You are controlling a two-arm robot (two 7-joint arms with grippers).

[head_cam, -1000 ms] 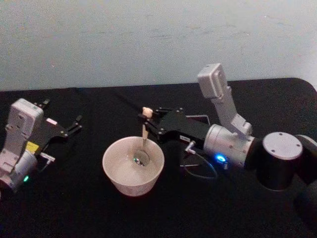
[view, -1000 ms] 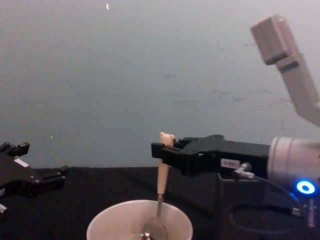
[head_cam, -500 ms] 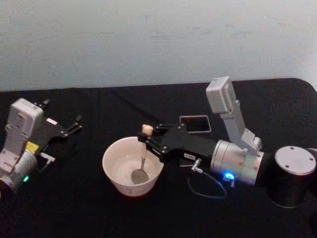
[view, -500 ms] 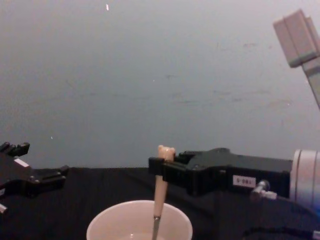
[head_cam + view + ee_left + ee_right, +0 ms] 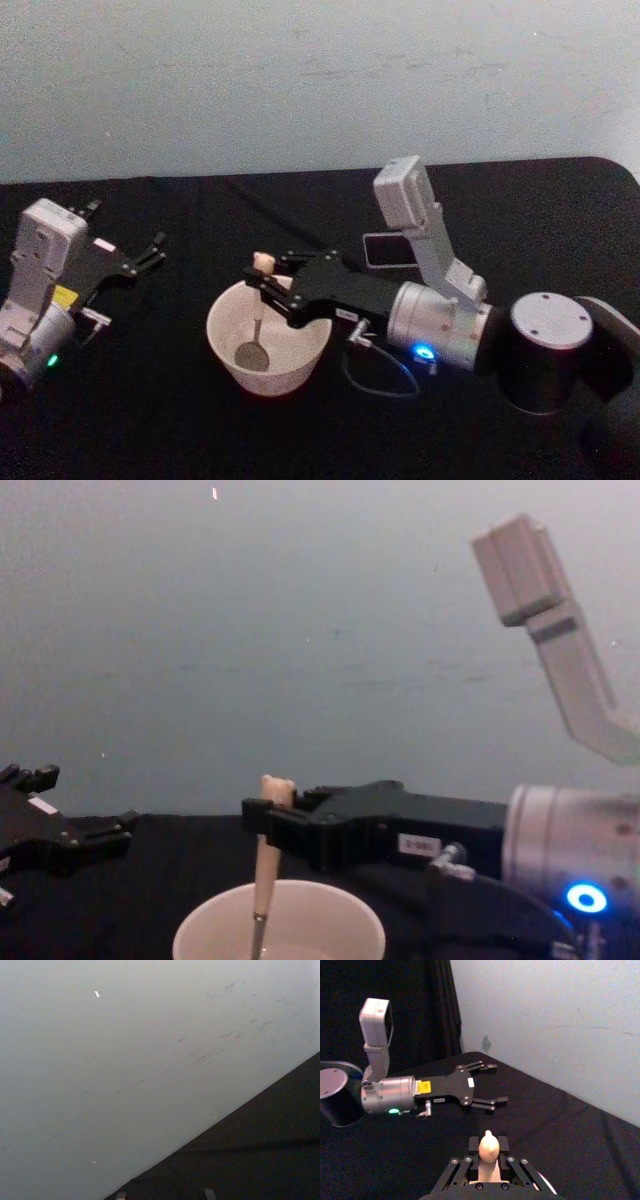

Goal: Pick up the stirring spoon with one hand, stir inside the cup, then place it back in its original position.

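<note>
While the right gripper (image 5: 262,278) clamps its fingers (image 5: 280,825) on the beige bear-topped spoon (image 5: 257,328), upright inside the round cream cup (image 5: 270,378), the left gripper (image 5: 124,224) idles open.

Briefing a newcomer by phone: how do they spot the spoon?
On the black table, find the cream cup at the middle. The spoon stands in it, clamped by the right gripper; the left gripper idles far left. Only it has a beige bear-head top and metal bowl.

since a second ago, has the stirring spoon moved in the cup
Yes: in the right claw, the stirring spoon swung toward the left side of the cup.
</note>
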